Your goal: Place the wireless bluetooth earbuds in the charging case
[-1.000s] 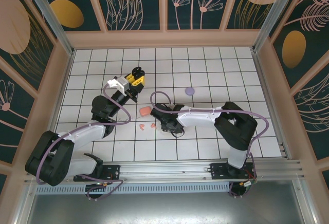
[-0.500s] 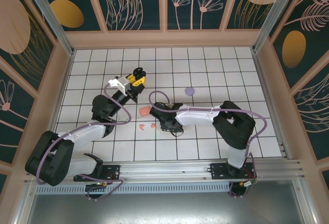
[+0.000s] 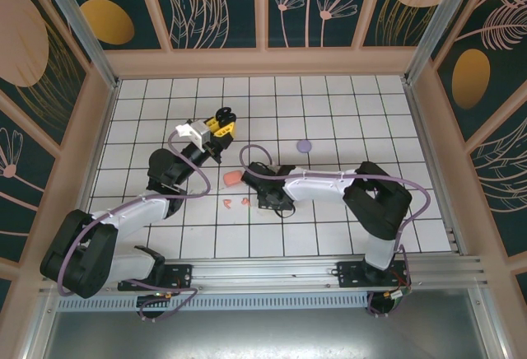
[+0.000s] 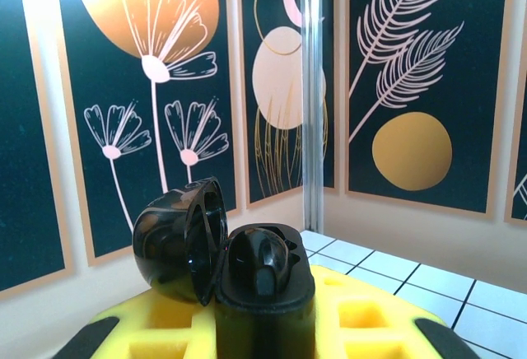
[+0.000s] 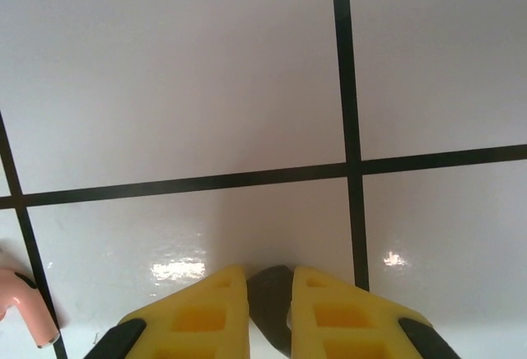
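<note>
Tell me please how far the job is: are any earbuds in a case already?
Done: the open black case seems to hold one dark bud already, though it is hard to tell. In hand: the left gripper holds that case up; the right gripper is part open near the tiles and holds nothing. Left: two salmon earbuds lie loose on the tiles.

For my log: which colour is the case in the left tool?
The case is black; left wrist view.
</note>
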